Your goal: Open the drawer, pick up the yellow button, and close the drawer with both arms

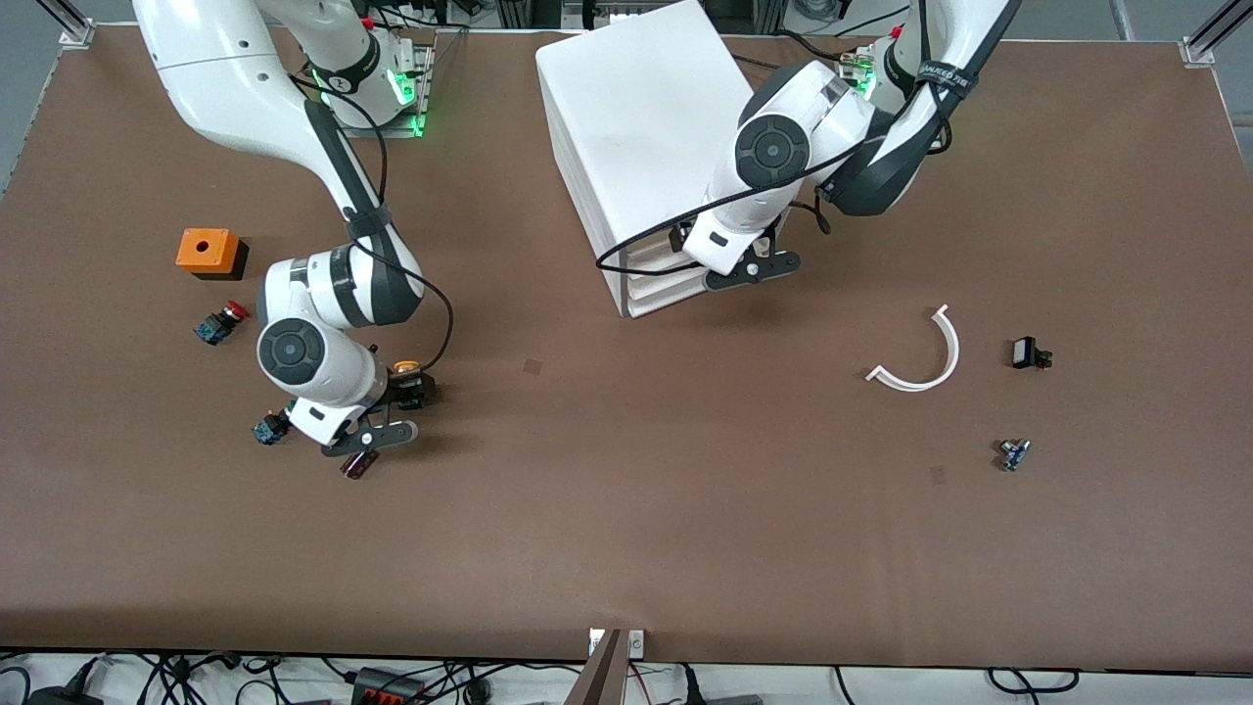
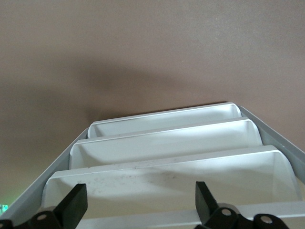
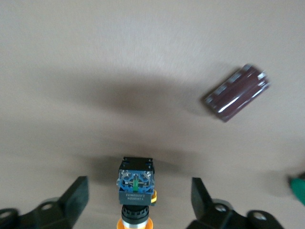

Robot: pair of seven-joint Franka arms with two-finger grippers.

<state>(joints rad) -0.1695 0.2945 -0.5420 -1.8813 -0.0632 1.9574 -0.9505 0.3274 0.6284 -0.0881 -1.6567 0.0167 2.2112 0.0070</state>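
Button (image 3: 136,191): orange-yellow cap, black-and-blue body, lying on its side on table toward right arm's end. Drawer (image 2: 162,186): top of four white trays in white cabinet (image 1: 626,127), front facing front camera; interior hidden.

Left gripper (image 2: 136,202) spread wide, wrist tilted downward; right gripper (image 3: 138,200) spread wide, arm bent low over table
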